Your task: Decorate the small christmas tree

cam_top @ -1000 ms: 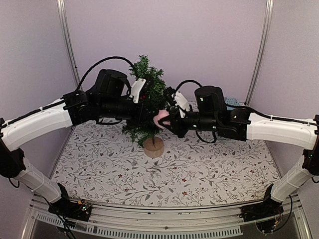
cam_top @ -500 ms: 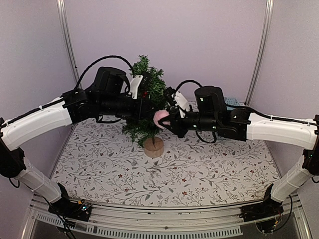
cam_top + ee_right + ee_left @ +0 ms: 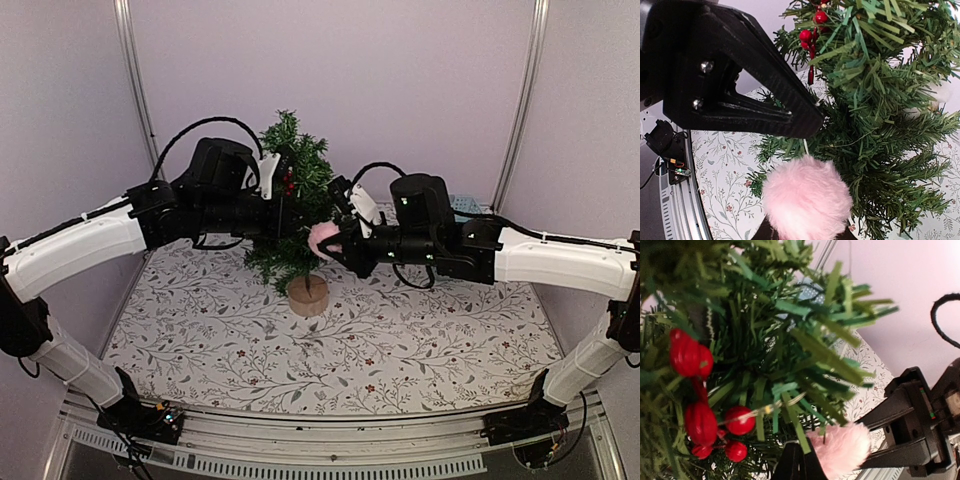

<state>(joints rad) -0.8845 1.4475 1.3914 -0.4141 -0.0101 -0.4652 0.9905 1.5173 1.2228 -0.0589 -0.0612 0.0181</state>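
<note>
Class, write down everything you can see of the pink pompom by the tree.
The pink pompom is a round ball of soft, fluffy, fur-like fibre and looks whole. It is held in the air about halfway up the small christmas tree, against its needles. The right tool pinches it between its fingers. A thin pale thread rises from its top to the tip of the shut left tool.
</note>
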